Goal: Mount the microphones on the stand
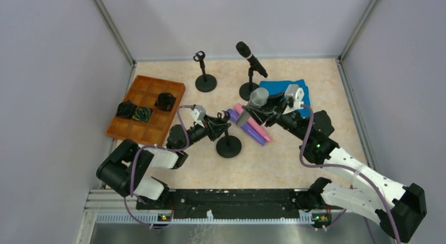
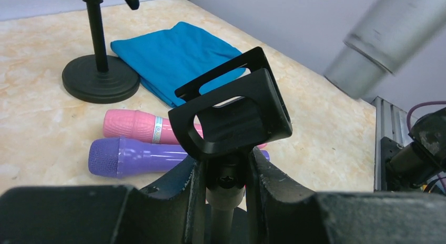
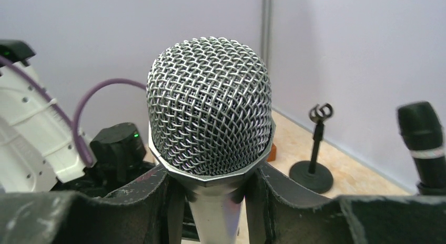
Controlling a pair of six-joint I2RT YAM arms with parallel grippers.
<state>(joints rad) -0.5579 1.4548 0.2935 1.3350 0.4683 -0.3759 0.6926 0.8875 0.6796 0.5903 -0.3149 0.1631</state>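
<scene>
Top external view: the right claw (image 1: pixel 253 109) pinches the silver microphone (image 1: pixel 258 97) just under its mesh head, lifted off the counter (image 1: pixel 331 97). Its long axis slants down-left, tail toward the clip (image 2: pixel 231 118) of the near stand (image 1: pixel 229 146). The left claw (image 2: pixel 223 183) is pressed tight on that stand's stem, below the clip. The microphone sits up and right of the clip, apart. Its tail is blurred in the left wrist view and hidden in the right wrist view, so the gap is hard to judge.

I see black joints and white shells on both arms (image 1: pixel 363 173), purple cables (image 1: pixel 302 149) trailing behind the left hand (image 2: pixel 223 181) and the right hand (image 3: pixel 210 196), a green light (image 1: pixel 317 145) behind the right one, and scuffed black fingers (image 3: pixel 152 202).
</scene>
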